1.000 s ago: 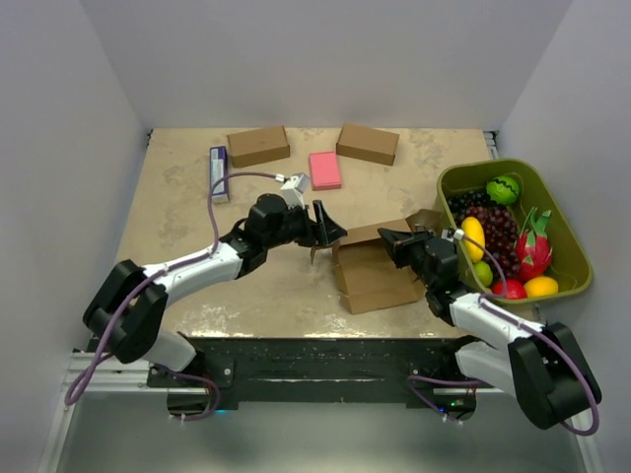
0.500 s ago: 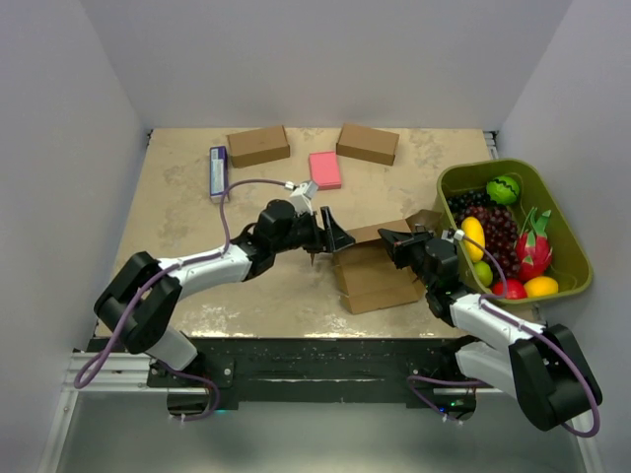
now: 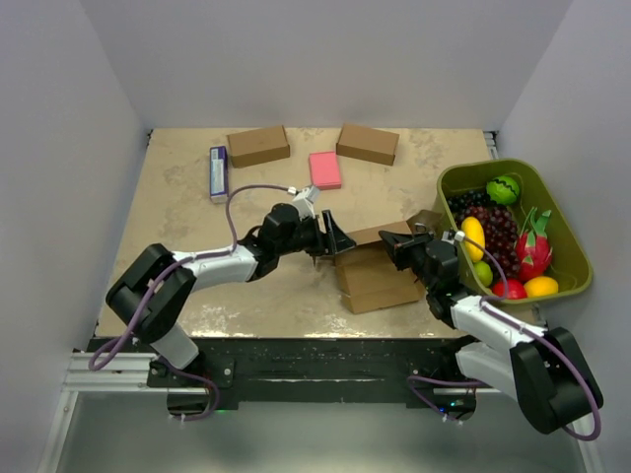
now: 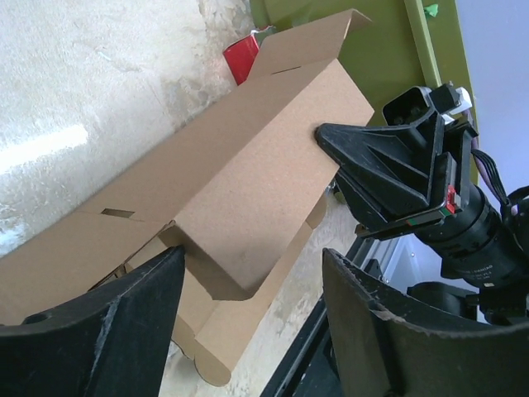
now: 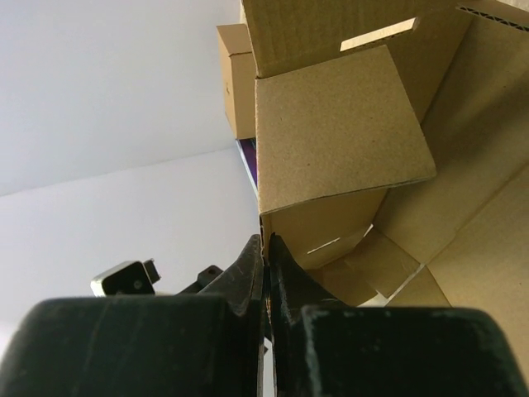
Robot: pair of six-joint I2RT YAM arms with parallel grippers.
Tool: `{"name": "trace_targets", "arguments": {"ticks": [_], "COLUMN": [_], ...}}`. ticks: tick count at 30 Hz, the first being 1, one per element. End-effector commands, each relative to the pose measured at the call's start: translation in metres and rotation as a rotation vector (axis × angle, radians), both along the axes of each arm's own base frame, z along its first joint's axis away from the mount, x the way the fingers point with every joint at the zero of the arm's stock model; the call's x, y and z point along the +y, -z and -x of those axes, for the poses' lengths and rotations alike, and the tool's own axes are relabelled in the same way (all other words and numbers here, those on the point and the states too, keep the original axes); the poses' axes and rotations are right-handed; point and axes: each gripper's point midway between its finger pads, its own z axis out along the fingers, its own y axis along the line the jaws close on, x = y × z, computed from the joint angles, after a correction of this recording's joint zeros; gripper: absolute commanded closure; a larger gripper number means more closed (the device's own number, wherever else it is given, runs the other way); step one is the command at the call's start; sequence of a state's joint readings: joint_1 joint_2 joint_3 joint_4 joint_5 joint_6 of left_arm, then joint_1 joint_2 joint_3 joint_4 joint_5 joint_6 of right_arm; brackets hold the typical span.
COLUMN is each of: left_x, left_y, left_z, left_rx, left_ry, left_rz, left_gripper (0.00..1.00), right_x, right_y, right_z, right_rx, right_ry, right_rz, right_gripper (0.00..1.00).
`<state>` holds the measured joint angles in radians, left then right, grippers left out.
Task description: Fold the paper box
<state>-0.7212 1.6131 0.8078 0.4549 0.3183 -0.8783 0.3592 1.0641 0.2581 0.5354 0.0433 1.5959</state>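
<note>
left gripper (image 3: 330, 241) gaped empty | right gripper (image 3: 386, 236) clenched, tips gripping paper box (image 3: 375, 276) | risk: with only the right gripper holding, folds could spring open

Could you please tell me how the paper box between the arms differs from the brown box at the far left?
The paper box is half-formed, with flaps standing open; the far-left brown box is fully closed. In the top view, the paper box also looks larger than the far-left brown box. Both are plain brown cardboard.
</note>
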Motion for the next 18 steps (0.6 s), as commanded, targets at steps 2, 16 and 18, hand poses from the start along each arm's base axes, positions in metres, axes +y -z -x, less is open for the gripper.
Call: {"name": "trace_targets", "arguments": {"ticks": [2, 16, 18], "left_x": [-0.019, -0.036, -0.036], "left_y": [-0.026, -0.035, -0.036], "left_z": [-0.009, -0.012, -0.013], "left_rx": [-0.032, -0.016, -0.021], "left_ry": [0.011, -0.016, -0.025], "left_rz": [0.118, 0.22, 0.224], "left_gripper": [0.31, 0.5, 0.55], "right_x": [-0.015, -0.015, -0.015], "right_y": [0.009, 0.015, 0.015], "right_z": [-0.001, 0.0, 0.001], "right_rx": [0.021, 0.033, 0.032], "right_ry": [0.071, 0.072, 0.071], "right_rz": [0.029, 0.032, 0.03], "right_gripper": [1.0, 1.0, 1.0]}}
